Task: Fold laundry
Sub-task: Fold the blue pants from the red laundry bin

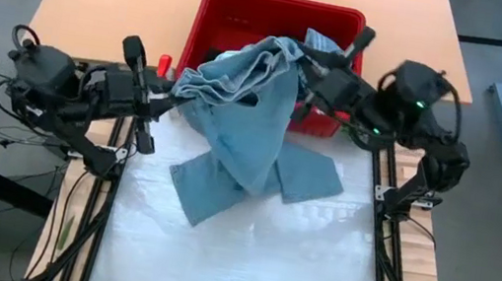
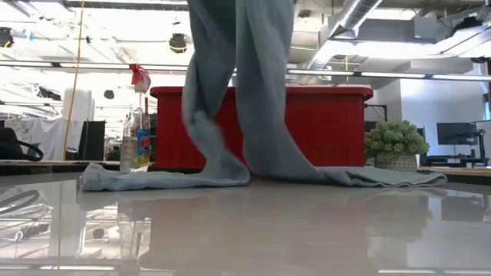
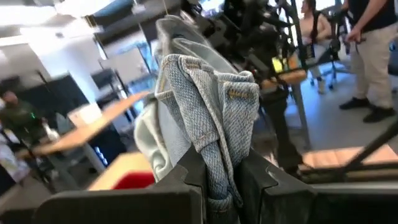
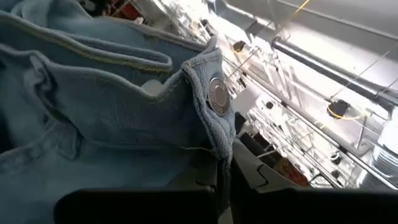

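A pair of light blue jeans (image 1: 250,111) hangs between my two grippers in front of the red basket (image 1: 241,9). The waist end is held up. Both leg ends (image 1: 214,190) lie on the white table top, spread left and right in the low view (image 2: 153,178). My left gripper (image 1: 173,99) is shut on the jeans' left upper edge. My right gripper (image 1: 306,71) is shut on the waistband at the right. My left gripper pinches a bunched fold of denim with a stitched seam (image 3: 219,168) between its two fingers, coming level from the table's left. The cloth stands up past the fingertips and the jeans hang below. My right gripper pinches the waistband's end just below the metal button (image 4: 219,134) between its two fingers, coming roughly level from the table's right. The waistband runs away from the fingers toward the other arm, and the jeans hang below.
The red basket stands at the table's far edge, right behind the hanging jeans (image 2: 330,123). A spray bottle (image 2: 136,138) and a small potted plant (image 2: 395,142) show beside it. Bare white table top (image 1: 243,259) lies toward the near edge. A person (image 3: 373,56) stands beyond the table.
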Robot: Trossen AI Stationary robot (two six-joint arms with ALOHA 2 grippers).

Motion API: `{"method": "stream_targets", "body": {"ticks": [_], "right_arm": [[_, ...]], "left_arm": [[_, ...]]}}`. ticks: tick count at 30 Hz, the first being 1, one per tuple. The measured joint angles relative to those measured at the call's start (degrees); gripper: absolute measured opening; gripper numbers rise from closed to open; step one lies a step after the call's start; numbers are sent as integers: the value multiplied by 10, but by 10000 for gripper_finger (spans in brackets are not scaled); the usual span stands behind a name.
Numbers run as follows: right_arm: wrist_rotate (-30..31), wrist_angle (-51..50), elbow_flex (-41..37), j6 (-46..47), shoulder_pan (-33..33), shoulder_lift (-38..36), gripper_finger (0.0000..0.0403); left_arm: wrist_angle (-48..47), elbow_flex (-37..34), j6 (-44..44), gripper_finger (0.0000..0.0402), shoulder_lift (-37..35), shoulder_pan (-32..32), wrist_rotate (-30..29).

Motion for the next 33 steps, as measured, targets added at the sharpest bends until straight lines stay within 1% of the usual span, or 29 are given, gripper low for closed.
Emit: {"method": "stream_targets", "body": {"ticks": [2, 4, 6, 8, 11, 13, 17, 21, 22, 24, 26, 28, 31, 33], "right_arm": [[-5, 18, -2, 1, 3, 0, 34], [-21, 24, -1, 29, 7, -3, 34], [-55, 12, 0, 96, 13, -4, 34], [-103, -13, 0, 181, 15, -4, 34], [-177, -82, 2, 294, 21, -5, 35], [-208, -145, 2, 360, 21, -6, 60], [-235, -282, -2, 468, 21, -1, 153], [-290, -414, -3, 537, 26, 1, 252], [-304, -436, -3, 554, 30, 0, 271], [-311, -469, -3, 584, 40, 0, 300], [-311, -476, -3, 594, 52, 0, 318], [-312, -464, -3, 594, 60, 1, 326], [-315, -403, -4, 583, 71, -7, 329], [-320, -344, -3, 562, 81, -13, 330]], "left_arm": [[-26, 16, -35, 26, -4, 4, 24], [-43, 34, -73, 26, -10, 12, 74], [-50, 46, -103, 26, -13, 21, 127], [-57, 51, -130, 25, -14, 27, 172], [-65, 48, -161, 25, -13, 25, 213], [-68, 41, -182, 25, -13, 20, 232], [-86, 40, -235, 25, -9, 2, 266], [-115, 40, -273, 25, -5, -37, 263], [-121, 40, -278, 25, -4, -49, 257], [-123, 34, -286, 25, -1, -72, 227], [-126, 13, -297, 25, -3, -90, 207], [-130, -11, -311, 25, -3, -103, 186], [-131, -39, -322, 25, -2, -110, 160], [-130, -49, -323, 25, -2, -110, 156]]}}
